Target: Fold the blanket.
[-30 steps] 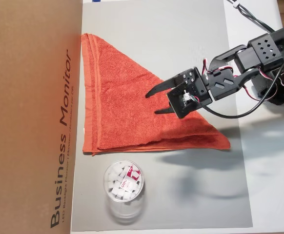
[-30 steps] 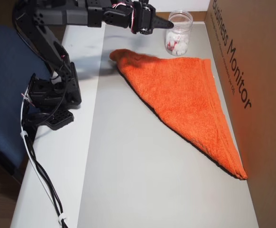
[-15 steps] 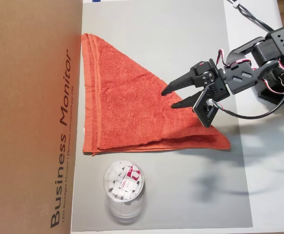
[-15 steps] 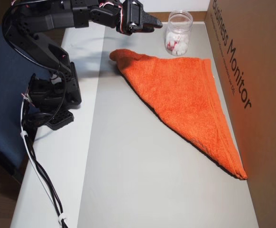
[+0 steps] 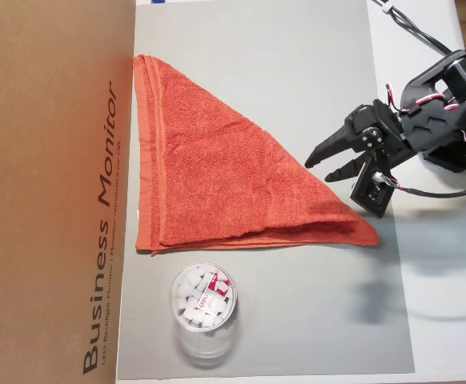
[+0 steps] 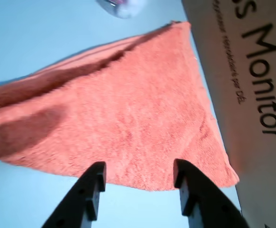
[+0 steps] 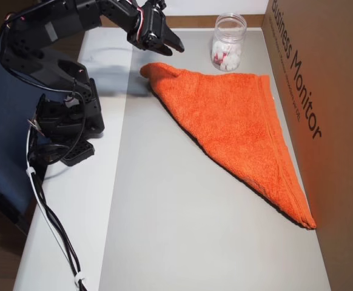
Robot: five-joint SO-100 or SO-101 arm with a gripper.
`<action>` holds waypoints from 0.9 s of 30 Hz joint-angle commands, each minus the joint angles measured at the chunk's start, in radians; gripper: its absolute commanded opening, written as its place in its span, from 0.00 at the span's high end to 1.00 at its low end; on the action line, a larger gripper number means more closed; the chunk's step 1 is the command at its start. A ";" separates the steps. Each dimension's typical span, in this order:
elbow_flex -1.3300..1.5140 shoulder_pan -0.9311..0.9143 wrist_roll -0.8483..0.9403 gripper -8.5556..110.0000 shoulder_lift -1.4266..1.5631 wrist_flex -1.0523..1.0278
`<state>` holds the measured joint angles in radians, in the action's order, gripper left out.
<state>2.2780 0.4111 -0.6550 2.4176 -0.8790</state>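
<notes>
Blanket [image 5: 209, 188]: folded into triangle, flat on counter [image 5: 297, 320], short edge beside cardboard box [image 5: 49, 192]. My hand [image 5: 319, 166]: fingers apart, empty, above mat just off blanket's long edge.

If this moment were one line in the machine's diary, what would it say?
claw: open, empty, above mat beside blanket | blanket: folded into triangle, flat, against cardboard box | jar: upright, apart from blanket

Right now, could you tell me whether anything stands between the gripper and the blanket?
Nothing visible does. The gripper hangs open above the bare grey mat, just off the long edge of the blanket. The clear jar stands beyond the blanket's lower edge in an overhead view, off that path.
</notes>
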 commanded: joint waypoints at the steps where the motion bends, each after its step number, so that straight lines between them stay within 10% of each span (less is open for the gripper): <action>1: -0.014 0.020 0.005 0.81 0.037 -0.049; 27: -0.055 0.143 0.241 0.80 0.012 -0.495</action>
<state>2.2734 0.5430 -0.4234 2.4559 -1.3775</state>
